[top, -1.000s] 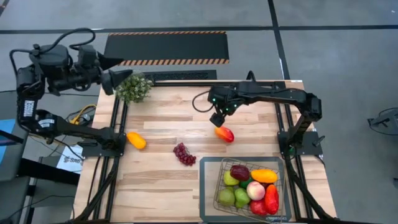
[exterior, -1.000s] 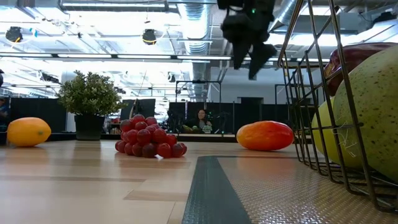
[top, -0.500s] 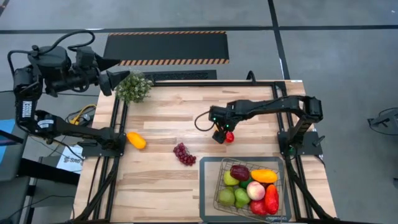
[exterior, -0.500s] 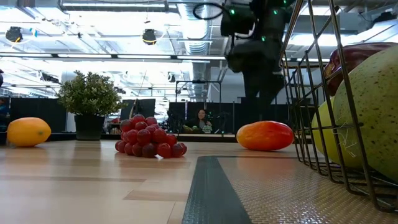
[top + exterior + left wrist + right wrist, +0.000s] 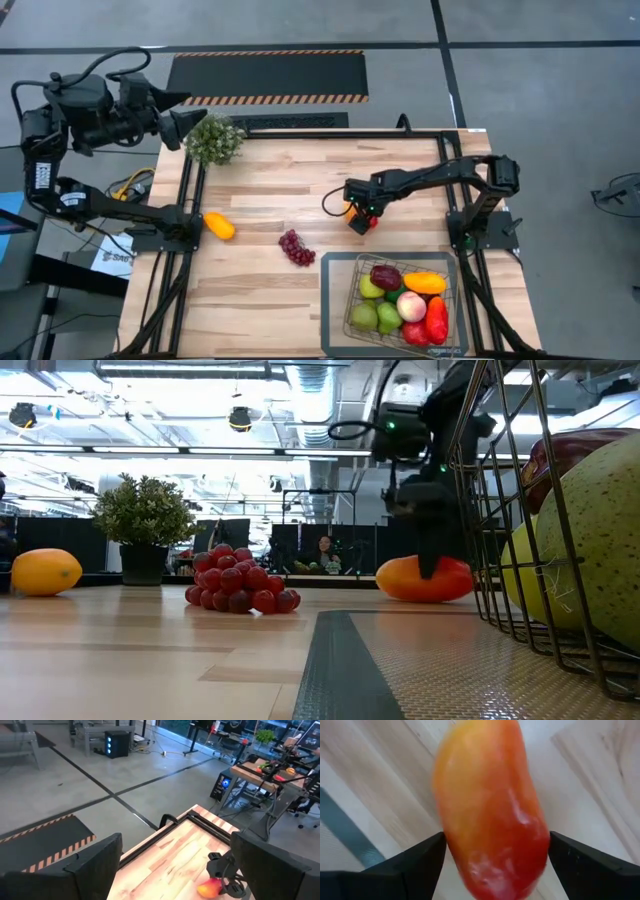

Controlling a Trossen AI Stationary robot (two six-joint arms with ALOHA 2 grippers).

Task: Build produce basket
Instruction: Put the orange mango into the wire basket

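A red-and-orange fruit [image 5: 373,220] [image 5: 492,810] lies on its side on the wooden table, just beyond the basket [image 5: 452,300]. My right gripper [image 5: 360,221] [image 5: 496,842] points down over it, open. One finger stands on each long side of the fruit, and I see no grip. The dark wire basket holds several fruits: green, red, orange, pink and dark red. Purple grapes [image 5: 296,247] and a yellow-orange fruit [image 5: 218,225] lie loose on the table. My left gripper [image 5: 175,865] is open, raised beyond the table's far left corner.
A bushy potted plant [image 5: 214,140] stands at the table's far left corner, close under my left gripper. The basket rests on a grey mat [image 5: 332,300] at the near right. In the low view the basket's wires [image 5: 500,510] stand close on the right.
My right gripper has come down from well above the table, shifting a little toward the near edge, until its fingers straddle the red-and-orange fruit. The fruit has stayed where it lay.
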